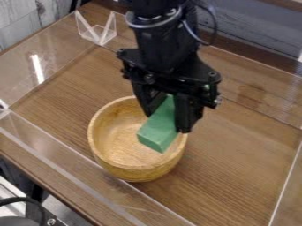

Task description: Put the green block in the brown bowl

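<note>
So at far left there's the wooden tabletop [41,110] with a cable [26,202] looping around in the lower left corner. Top left there's some clear plastic thing [95,29], nowhere near the action, so I wouldn't worry about it.

Bowl [115,150] is a bit left of centre, lower half of the frame, and its inside looks bare from here. Green block [157,131] is right around the middle, tilted, with its lower end showing over the right part of the bowl. The jaws [165,95] are closed on its upper end, coming down from the dark arm [171,48] that fills the top middle. Can't tell how high it is above the bowl floor.

What could bite you: the block's on the right side of the bowl, so letting go now might drop it on the right rim and it tips outside. I'd go a bit further left first. Going down too early could also knock that rim with the block or jaws and shove the bowl. And a release from high up, tilted like that, might bounce.
</note>
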You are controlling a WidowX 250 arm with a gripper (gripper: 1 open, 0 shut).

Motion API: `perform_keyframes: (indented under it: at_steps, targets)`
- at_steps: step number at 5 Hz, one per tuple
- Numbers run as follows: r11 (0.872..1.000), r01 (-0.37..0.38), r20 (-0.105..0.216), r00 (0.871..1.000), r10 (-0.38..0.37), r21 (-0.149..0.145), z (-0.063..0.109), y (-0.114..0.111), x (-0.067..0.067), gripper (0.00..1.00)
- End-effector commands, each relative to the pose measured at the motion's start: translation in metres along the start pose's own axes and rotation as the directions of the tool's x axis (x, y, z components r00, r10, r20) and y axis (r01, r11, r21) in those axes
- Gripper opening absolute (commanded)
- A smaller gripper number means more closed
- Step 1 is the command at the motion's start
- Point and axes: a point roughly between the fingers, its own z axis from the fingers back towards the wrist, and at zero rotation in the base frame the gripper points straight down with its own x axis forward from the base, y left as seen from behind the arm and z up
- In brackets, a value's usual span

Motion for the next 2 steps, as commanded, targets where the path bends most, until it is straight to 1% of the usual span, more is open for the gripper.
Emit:
perform_keyframes:
  at_steps: [1, 2]
  targets:
    - [1.000, -0.006, 0.036, 0.999, 0.006, -0.007, 0.0052, 0.0029, 0.0038, 0.00]
    - [1.000, -0.014, 0.034, 0.999, 0.014, -0.008, 0.0035, 0.0057, 0.0031, 0.00]
